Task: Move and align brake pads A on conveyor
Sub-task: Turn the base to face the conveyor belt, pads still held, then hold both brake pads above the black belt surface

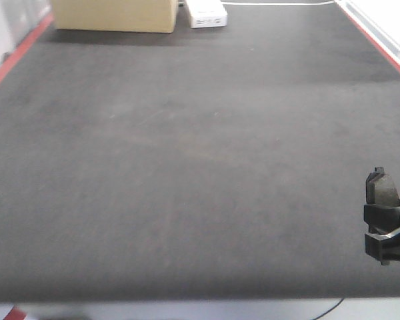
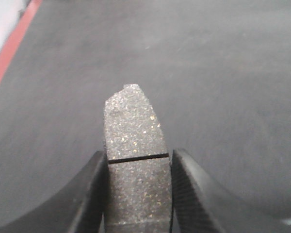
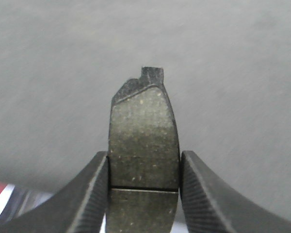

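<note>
Dark grey felt-like conveyor belt point(image 1: 187, 167) fills nearly all I can see, and no pad lies on it. The two I can find are both held in the air. The left gripper point(image 2: 138, 165) pinches a flat speckled dark grey brake pad point(image 2: 133, 126) across its long edges, right at the thin groove, with the far half pointing to twelve o'clock. The right gripper point(image 3: 143, 162) pinches a second dark grey brake pad with a notched tip point(image 3: 143, 116) the same way. In the front view it hangs at about four o'clock, near the belt's near right corner.

My worry is the grip. Each pad is held only by two narrow edges, so I reckon it could swivel or slip on the way down and land skewed. The felt looks likely to catch rather than let a pad slide straight. The right pad sits close to the belt's margin, so a careless release might put it partly off the belt. Bringing both pads side by side may crowd the two arms.

The belt is matte with faint pale scuffs. A red edge strip point(image 1: 17, 57) runs at ten o'clock. A tan cardboard box point(image 1: 113, 15) stands at eleven o'clock, with a small white carton point(image 1: 207, 13) just beside it.
</note>
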### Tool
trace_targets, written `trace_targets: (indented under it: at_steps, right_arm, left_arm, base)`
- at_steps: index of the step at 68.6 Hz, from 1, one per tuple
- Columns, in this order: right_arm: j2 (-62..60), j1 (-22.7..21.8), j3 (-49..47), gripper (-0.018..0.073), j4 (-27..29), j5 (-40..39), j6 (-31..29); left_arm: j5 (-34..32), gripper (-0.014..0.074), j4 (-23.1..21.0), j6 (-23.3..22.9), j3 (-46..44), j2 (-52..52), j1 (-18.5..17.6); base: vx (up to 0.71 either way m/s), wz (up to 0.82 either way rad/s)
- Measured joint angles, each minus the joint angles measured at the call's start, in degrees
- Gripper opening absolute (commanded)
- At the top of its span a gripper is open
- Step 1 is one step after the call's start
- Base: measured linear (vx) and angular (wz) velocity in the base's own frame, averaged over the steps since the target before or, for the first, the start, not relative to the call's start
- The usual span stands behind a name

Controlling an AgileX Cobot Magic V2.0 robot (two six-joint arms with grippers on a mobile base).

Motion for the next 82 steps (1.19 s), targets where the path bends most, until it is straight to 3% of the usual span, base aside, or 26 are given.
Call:
trace_targets:
  at_steps: [42, 82]
  right_arm:
    - [0.0, 0.0, 0.0, 0.0014, 0.0, 0.0, 0.0]
    - [0.0, 0.0, 0.0, 0.0014, 0.0, 0.0, 0.0]
  left_arm:
    - [0.0, 0.0072, 0.0, 0.0, 0.0, 0.0, 0.0]
    - [0.0, 0.0072, 0.0, 0.0, 0.0, 0.0, 0.0]
  base:
    - [0.24, -0.04]
    - [0.03, 0.01]
